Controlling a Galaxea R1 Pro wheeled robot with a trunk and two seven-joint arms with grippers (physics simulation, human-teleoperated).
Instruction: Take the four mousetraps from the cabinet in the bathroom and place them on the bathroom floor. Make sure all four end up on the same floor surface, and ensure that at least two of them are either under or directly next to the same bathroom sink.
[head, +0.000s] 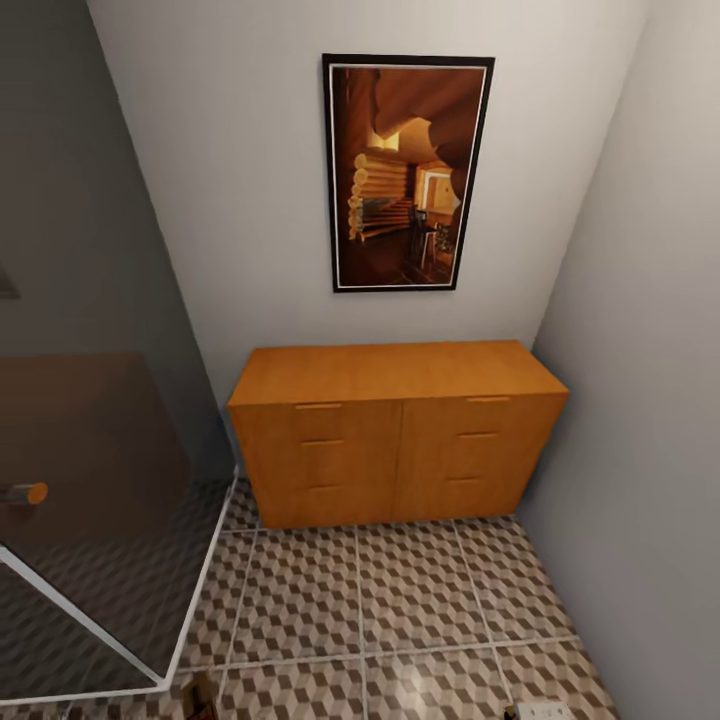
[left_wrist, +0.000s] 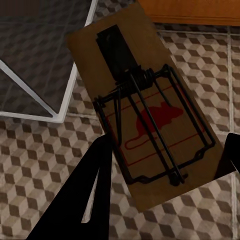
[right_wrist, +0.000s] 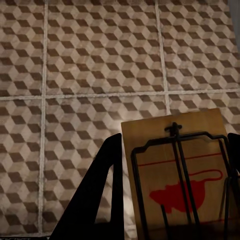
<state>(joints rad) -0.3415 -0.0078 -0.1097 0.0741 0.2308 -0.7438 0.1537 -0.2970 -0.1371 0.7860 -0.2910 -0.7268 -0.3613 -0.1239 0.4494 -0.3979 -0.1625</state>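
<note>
- Left gripper: jaws pinching a mousetrap. The trap is gripped at one end, between a dark finger on one side and a second finger at the far edge of the left wrist view. Board tilted, printed face and spring bar toward the camera, above the floor. Judged carried, not yet set down.
- Right gripper: jaws pinching a second trap, held above the tiles with its red mouse print facing the camera. Gripped low on the board, with the wire bar right up against the right-hand finger.
- Judgement: two traps in hand, one per arm, so one trip serves both; the other two are not seen here.
- Cabinet: at 12 o'clock in the head view, against the back wall, all drawer fronts closed, top bare.
- Floor: cube-pattern tiles run from the cabinet base toward 6 o'clock, open and bare.
- Shower screen: glass pane with white frame at 8 o'clock; its frame corner also lies just beside the left trap's path. Likely the main thing to avoid when turning.
- Right wall close at 3 o'clock, narrowing the room.
- Framed picture above the cabinet.
- Small white item at 5 o'clock, bottom edge; cannot identify.
- Sink not seen from here.
</note>
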